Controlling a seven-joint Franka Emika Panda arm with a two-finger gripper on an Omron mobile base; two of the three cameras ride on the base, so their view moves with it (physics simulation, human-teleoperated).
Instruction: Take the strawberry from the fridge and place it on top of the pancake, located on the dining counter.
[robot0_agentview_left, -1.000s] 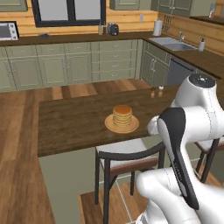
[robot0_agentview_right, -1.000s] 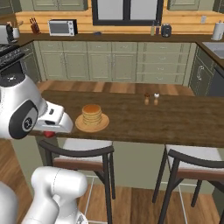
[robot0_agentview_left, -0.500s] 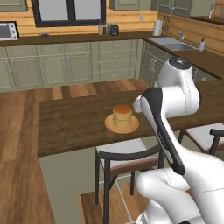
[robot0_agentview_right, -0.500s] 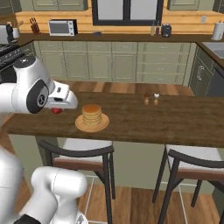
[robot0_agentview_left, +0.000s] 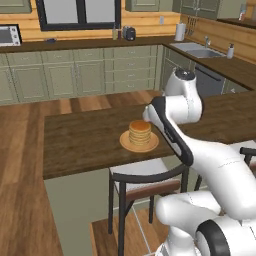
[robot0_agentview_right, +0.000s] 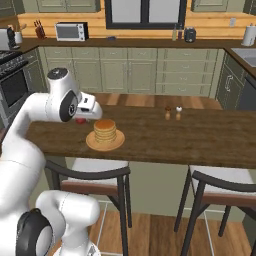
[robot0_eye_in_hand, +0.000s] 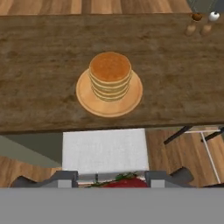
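A: Status check. Where was the strawberry (robot0_eye_in_hand: 124, 182) at this point?

B: Clamped between the fingers of the gripper (robot0_eye_in_hand: 111, 178), jaws partly closed on it. Hand view showed red flesh and a bit of green top between the tips. In the right base view the gripper (robot0_agentview_right: 82, 119) was just left of the pancake (robot0_agentview_right: 105, 131), red spot under it, above the dining counter (robot0_agentview_right: 200, 142).

A: Aligned w/ the target?

B: Not yet. Pancake (robot0_eye_in_hand: 110, 74) sat ahead of the tips in the hand view; a stool seat (robot0_eye_in_hand: 105, 151) lay directly below the fruit, near the counter edge.

A: Failure modes?

B: 1) Release too early: fruit would drop onto the stool or floor, not the stack. 2) Release off-centre: small round fruit, small flat top, so it'd prob. roll off onto the plate (robot0_eye_in_hand: 131, 103) or the wood. 3) Descent too low: fingers could hit the stack, shift it or push the plate. 4) Drop from too high: bounce and roll.

A: Anything else in the reach path?

B: Salt & pepper shakers (robot0_agentview_right: 172, 113) stood well apart to the right; low risk
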